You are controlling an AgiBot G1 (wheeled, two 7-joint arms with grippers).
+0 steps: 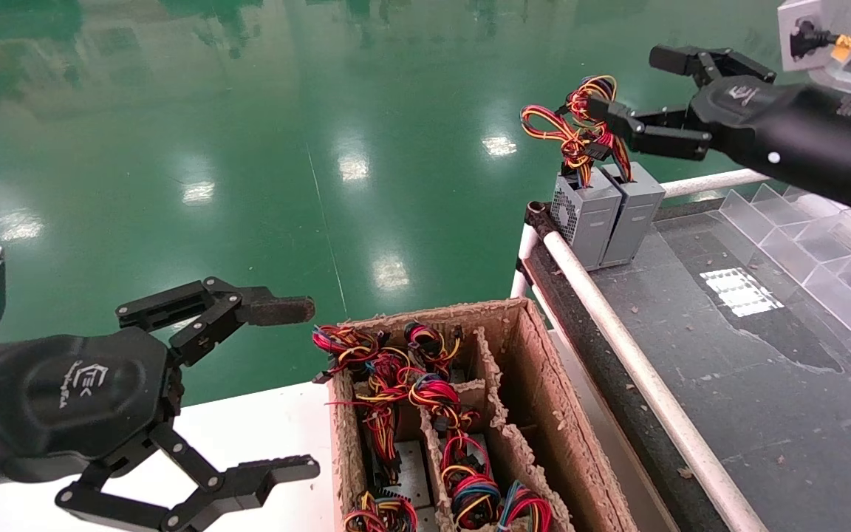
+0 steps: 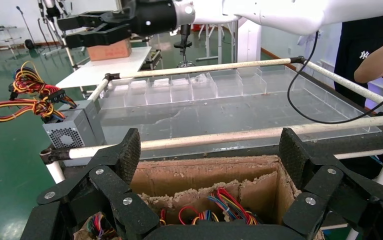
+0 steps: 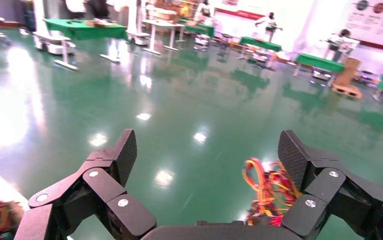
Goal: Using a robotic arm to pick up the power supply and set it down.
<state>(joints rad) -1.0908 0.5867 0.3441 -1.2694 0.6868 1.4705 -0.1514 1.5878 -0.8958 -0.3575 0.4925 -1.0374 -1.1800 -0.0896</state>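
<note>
Two grey boxes stand side by side at the far corner of the dark table [image 1: 728, 384]. The plain one on the right is the power supply [image 1: 637, 210]; its twin [image 1: 585, 216] shows a perforated grille. Looped red, yellow and orange wires [image 1: 577, 125] rise from their tops. The robotic arm's right gripper [image 1: 626, 81] hovers just above them, open, its lower finger clear of the wire bundle and nothing held. In the right wrist view the right gripper [image 3: 207, 150] spans green floor, with the wires [image 3: 272, 185] beside one finger. My left gripper [image 1: 300, 388] is open at the lower left, idle.
A cardboard box [image 1: 525, 347] with dividers holds several wired units beside the table. A white pipe rail [image 1: 617, 332] edges the table, and clear divider trays [image 1: 824, 244] line its far right. A person [image 2: 374, 55] stands beyond the table in the left wrist view.
</note>
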